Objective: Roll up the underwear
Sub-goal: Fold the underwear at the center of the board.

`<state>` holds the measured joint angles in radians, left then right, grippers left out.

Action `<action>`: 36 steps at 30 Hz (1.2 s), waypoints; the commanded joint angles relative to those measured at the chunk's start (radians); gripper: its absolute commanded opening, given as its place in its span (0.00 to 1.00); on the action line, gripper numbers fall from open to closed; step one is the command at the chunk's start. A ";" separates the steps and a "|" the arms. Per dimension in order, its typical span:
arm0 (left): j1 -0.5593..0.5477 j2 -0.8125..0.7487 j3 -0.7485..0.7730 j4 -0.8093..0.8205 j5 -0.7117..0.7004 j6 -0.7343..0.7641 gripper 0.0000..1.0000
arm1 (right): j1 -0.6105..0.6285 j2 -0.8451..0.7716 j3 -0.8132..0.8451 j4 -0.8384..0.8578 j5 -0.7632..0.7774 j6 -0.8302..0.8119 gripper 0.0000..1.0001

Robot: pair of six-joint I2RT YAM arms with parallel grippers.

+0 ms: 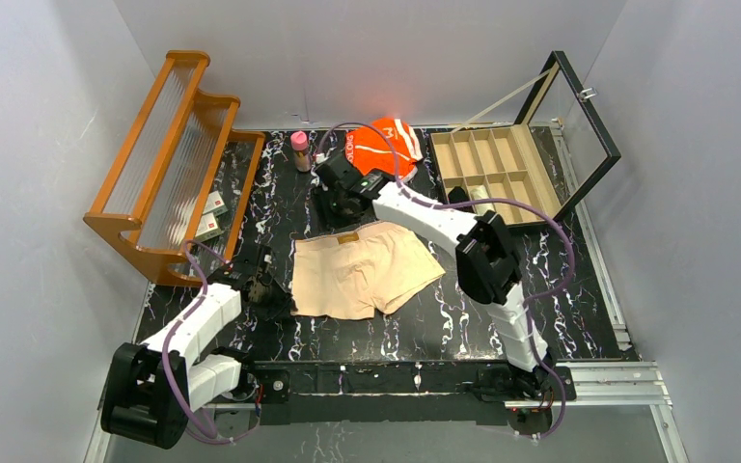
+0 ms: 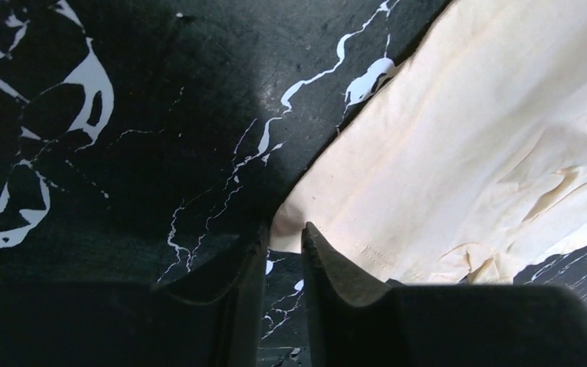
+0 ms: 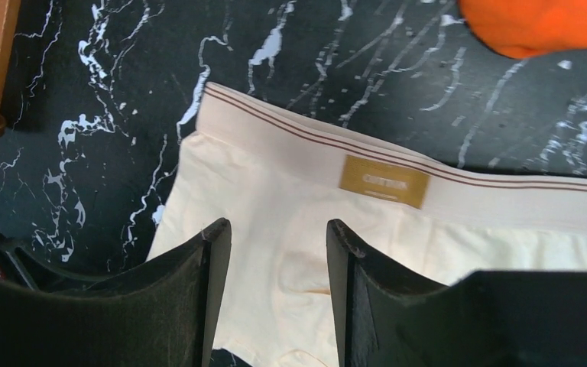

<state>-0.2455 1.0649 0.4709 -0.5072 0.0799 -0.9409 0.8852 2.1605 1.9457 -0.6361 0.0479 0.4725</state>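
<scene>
Gaping over the gold label (image 3: 384,180) on the beige underwear (image 3: 504,256), its lettering seemingly too blurred to read, is the right gripper (image 3: 279,229); the left gripper (image 2: 284,233), narrowly parted, sits at the near-left hem corner, clear only from its wrist.

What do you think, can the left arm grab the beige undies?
Probably yes: the left gripper sits right at a corner of the beige underwear, jaws slightly apart, with that corner in between.

Black tabletop (image 1: 396,333) with white marble veining, evenly lit. Plain pale grey walls (image 1: 367,58) enclose its far, left and right sides. An orange wooden rack (image 1: 169,154) stands at its left edge. An open compartmented wooden case (image 1: 492,169), glass lid raised, sits at its far right. An aluminium rail (image 1: 608,381) runs along its near edge.
</scene>
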 commanded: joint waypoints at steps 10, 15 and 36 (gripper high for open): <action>-0.008 -0.031 -0.066 0.021 -0.029 -0.012 0.00 | 0.116 0.276 0.375 -0.011 0.071 0.017 0.57; -0.007 -0.047 -0.068 0.027 -0.029 -0.009 0.00 | 0.142 0.360 0.464 -0.011 0.071 0.017 0.57; -0.007 -0.081 -0.084 0.029 -0.021 -0.027 0.00 | 0.198 0.445 0.482 -0.011 0.071 0.017 0.57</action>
<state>-0.2462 0.9977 0.4118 -0.4431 0.0864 -0.9627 1.0641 2.6141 2.4260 -0.6483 0.1085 0.4763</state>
